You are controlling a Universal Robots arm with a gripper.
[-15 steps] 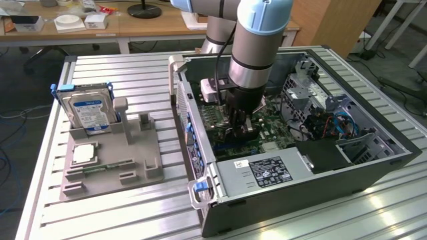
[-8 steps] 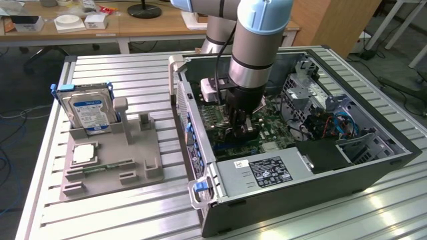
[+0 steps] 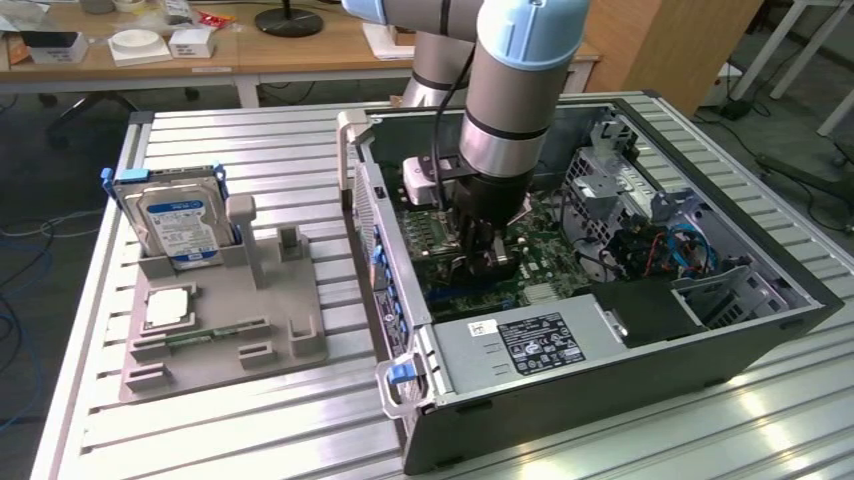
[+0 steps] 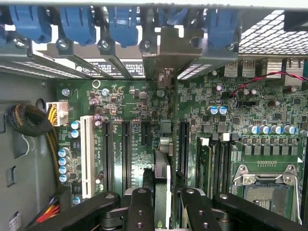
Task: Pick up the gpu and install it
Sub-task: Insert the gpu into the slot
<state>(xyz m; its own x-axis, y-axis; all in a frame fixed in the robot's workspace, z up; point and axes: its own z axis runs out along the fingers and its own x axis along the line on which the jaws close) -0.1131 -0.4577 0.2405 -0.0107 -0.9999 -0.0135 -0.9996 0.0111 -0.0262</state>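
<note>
The gpu [image 4: 162, 163] stands edge-on as a narrow slab over the green motherboard [image 4: 216, 103], among the black expansion slots. Its metal bracket end [image 4: 166, 45] reaches the case's rear wall under the blue clips. My gripper [image 4: 163, 207] is shut on the card, one black finger [image 4: 140, 204] on each side of it. In the exterior view the gripper [image 3: 483, 258] is lowered deep inside the open computer case [image 3: 747, 345], over the motherboard [image 3: 547, 255]. I cannot tell whether the card sits in a slot.
A grey parts holder [image 3: 220, 320] on the exterior view's left carries a silver hard drive [image 3: 180, 222], a square chip [image 3: 167, 308] and a green memory stick [image 3: 200, 337]. Inside the case are the power supply [image 3: 527, 342], a drive cage [image 3: 607, 185] and cable bundles [image 4: 29, 120].
</note>
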